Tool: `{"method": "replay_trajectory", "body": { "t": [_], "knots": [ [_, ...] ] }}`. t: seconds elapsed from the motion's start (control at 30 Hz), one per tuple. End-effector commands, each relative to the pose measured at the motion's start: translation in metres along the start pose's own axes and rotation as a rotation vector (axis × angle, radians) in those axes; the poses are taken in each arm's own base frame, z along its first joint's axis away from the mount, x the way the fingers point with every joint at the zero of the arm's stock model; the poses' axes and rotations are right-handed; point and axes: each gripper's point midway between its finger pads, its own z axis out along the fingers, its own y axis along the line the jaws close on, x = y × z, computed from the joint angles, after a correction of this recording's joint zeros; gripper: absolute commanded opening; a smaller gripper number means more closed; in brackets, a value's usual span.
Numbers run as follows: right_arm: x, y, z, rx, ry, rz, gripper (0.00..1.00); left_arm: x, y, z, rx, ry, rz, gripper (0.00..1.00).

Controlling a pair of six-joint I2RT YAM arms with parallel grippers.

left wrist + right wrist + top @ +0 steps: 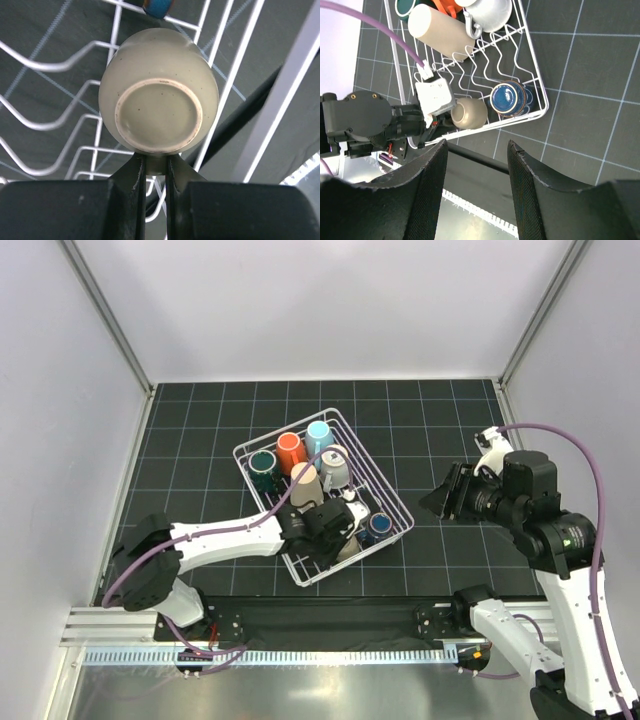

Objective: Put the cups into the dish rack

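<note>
Presently, the small olive-beige cup (159, 112) is clamped by the left gripper (155, 165), its jaws narrowed on the cup's handle. The cup is held inside the dish rack (375, 467), at its near right end, beside the navy cup (507, 98). The right gripper (477, 145) is held partly open and empty over the gridded mat (200, 440), right of the rack.
</note>
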Motion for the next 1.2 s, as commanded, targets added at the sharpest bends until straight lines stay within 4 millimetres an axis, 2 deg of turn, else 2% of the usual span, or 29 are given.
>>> {"method": "replay_trajectory", "body": {
  "t": [0.0,0.37,0.47,0.53,0.57,0.63,0.7,0.83,1.03,1.17],
  "knots": [
    [-0.006,0.001,0.002,-0.01,-0.028,-0.034,0.53,-0.019,-0.009,-0.001,0.03,-0.037,0.035,0.0],
    [-0.002,-0.003,0.006,-0.005,-0.018,-0.033,0.53,-0.009,0.003,0.021,-0.04,0.04,0.043,0.07],
    [-0.001,-0.004,0.007,-0.001,-0.017,-0.035,0.53,-0.008,0.004,0.022,-0.044,0.045,0.041,0.13],
    [0.0,-0.004,0.007,-0.001,-0.017,-0.032,0.53,-0.007,0.005,0.021,-0.049,0.042,0.033,0.28],
    [0.0,-0.003,0.007,-0.006,-0.017,-0.033,0.53,-0.007,0.007,0.019,-0.059,0.036,0.029,0.44],
    [0.0,-0.004,0.006,-0.005,-0.02,-0.033,0.53,-0.006,0.012,0.018,-0.085,0.026,0.023,0.52],
    [0.001,-0.004,0.008,-0.007,-0.017,-0.031,0.53,-0.009,0.015,0.012,-0.104,0.005,0.018,0.57],
    [0.002,-0.003,0.008,-0.016,-0.015,-0.028,0.53,-0.014,0.011,-0.002,-0.083,-0.034,0.004,0.58],
    [0.002,-0.002,0.008,-0.022,-0.016,-0.025,0.53,-0.034,0.007,-0.04,-0.06,-0.144,-0.004,0.58],
    [0.005,-0.007,0.014,-0.008,-0.01,-0.023,0.53,-0.042,0.016,-0.068,-0.107,-0.201,-0.019,0.59]
  ]
}}
